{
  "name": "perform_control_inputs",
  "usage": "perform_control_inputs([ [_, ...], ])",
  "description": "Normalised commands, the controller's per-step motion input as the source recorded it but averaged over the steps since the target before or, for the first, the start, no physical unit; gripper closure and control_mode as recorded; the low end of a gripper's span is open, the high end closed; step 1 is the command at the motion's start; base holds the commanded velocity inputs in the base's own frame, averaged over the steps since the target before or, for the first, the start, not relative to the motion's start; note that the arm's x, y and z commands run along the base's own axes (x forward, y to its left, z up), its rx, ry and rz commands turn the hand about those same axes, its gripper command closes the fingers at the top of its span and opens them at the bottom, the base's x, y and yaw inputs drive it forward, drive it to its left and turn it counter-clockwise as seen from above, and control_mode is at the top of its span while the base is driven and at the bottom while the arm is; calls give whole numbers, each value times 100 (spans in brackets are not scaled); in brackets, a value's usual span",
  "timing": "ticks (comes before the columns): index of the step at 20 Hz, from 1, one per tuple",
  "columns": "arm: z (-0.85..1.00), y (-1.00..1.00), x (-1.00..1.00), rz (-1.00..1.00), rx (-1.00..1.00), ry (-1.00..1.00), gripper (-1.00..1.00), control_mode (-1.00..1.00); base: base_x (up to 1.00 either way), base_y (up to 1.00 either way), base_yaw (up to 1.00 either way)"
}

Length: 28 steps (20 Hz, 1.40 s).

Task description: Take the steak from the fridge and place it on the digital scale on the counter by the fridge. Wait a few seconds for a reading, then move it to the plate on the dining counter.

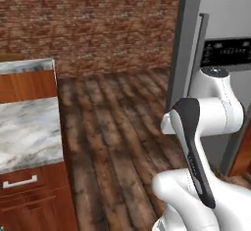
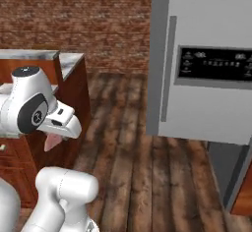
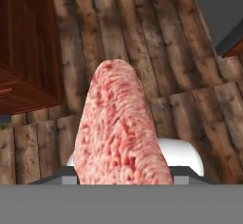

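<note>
The flat pinkish-red raw steak (image 3: 118,128) is clamped in the fingers, hanging above the dark wooden plank floor (image 3: 190,109). From the right base camera it (image 2: 51,141) shows below the white hand, beside the grey-white marble counter (image 1: 27,127) with red-brown drawers. The tall grey fridge (image 2: 206,54) stands open to the right.

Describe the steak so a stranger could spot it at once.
Start at the tall grey fridge, then look left across the wooden floor to the white robot arm. The steak hangs from the gripper under its hand: a pinkish-red marbled slab, the only raw meat here.
</note>
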Motion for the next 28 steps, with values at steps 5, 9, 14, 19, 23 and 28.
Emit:
perform_control_inputs([
  [5, 0, 0, 0, 0, 0, 0, 100, 100, 92, -6, 57],
  [9, 0, 0, 0, 0, 0, 0, 100, 100, 100, -32, 16],
  [14, 0, 0, 0, 0, 0, 0, 100, 100, 100, -28, 4],
  [19, 0, 0, 0, 0, 0, 0, 100, 100, 100, -5, -1],
  [23, 0, 0, 0, 0, 0, 0, 100, 100, 99, 3, -26],
  [28, 0, 0, 0, 0, 0, 0, 100, 100, 100, 18, -43],
])
